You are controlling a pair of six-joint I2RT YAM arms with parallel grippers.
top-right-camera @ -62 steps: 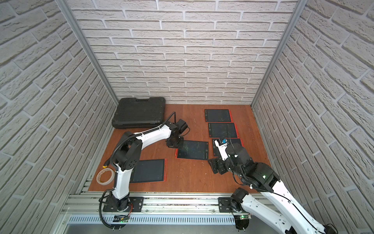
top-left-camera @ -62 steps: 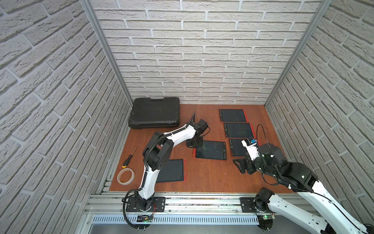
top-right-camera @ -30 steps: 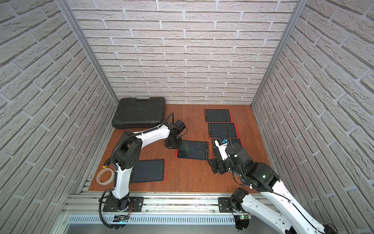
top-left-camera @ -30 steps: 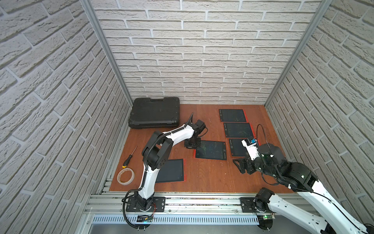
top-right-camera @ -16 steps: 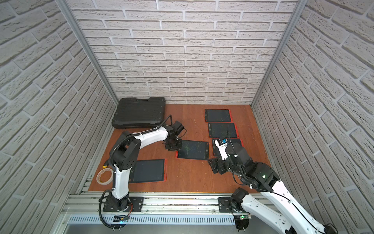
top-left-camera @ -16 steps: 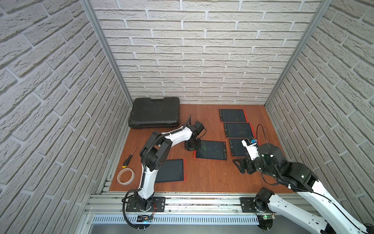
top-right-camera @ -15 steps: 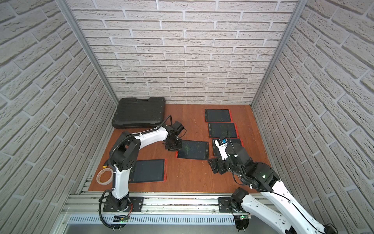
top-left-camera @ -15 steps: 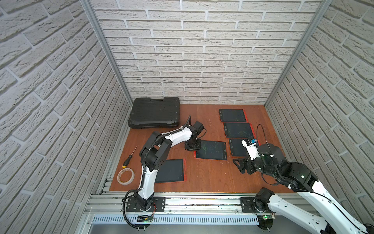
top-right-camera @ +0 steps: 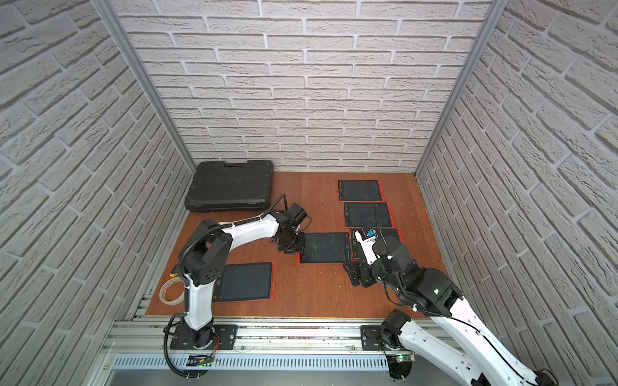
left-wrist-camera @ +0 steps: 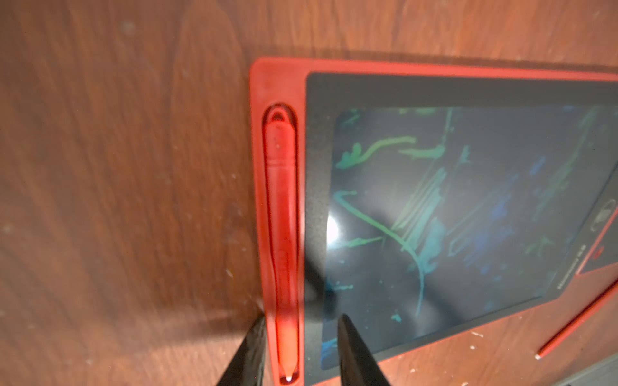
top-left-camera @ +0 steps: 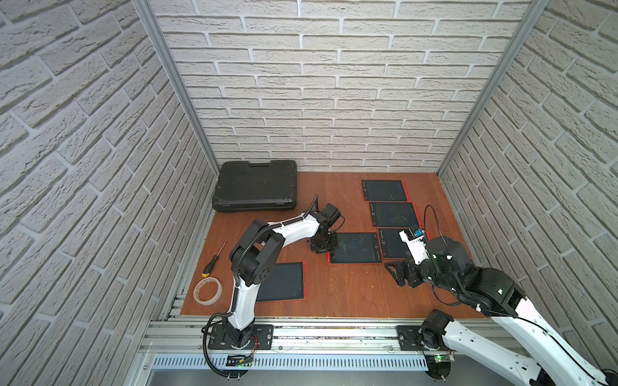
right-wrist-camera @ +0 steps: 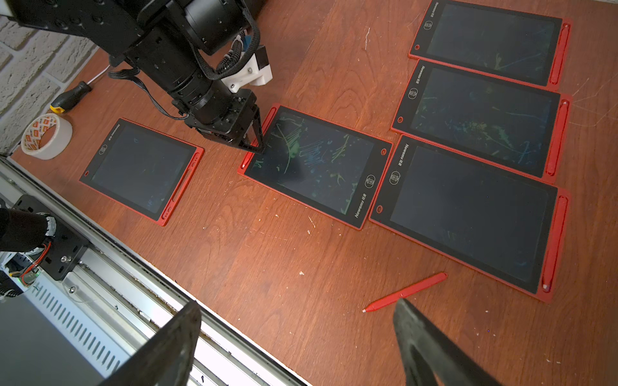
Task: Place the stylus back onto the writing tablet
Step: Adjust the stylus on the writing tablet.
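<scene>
Down at the scribbled tablet [left-wrist-camera: 468, 200] now, and the left gripper [left-wrist-camera: 302, 317] hangs right over its red side rail, fingers [left-wrist-camera: 249, 347] spread to either side of the slot. The stylus [left-wrist-camera: 282, 217] lies flat in that slot, seated along its length, white tip toward the gripper, and there is clear daylight between it and each finger: the left gripper is released, grasping nothing. In both top views the left gripper [top-left-camera: 323, 247] [top-right-camera: 292, 247] sits at the tablet's [top-left-camera: 356, 248] left edge, mid-table [top-left-camera: 334, 294]. Over on the other side, the right gripper [right-wrist-camera: 297, 304] hovers above the wood with its jaws spread wide and empty. Just beside one of its fingers [right-wrist-camera: 421, 334] a loose stylus [right-wrist-camera: 404, 293] lies on the bare table, close to the front corner of the nearest tablet in the right-hand column of three. A fifth tablet [right-wrist-camera: 140, 170] lies near the front rail, with a tape roll [top-left-camera: 208, 291] and a screwdriver [top-left-camera: 214, 260] beside the left wall and a black case [top-left-camera: 255, 185] at the back.
</scene>
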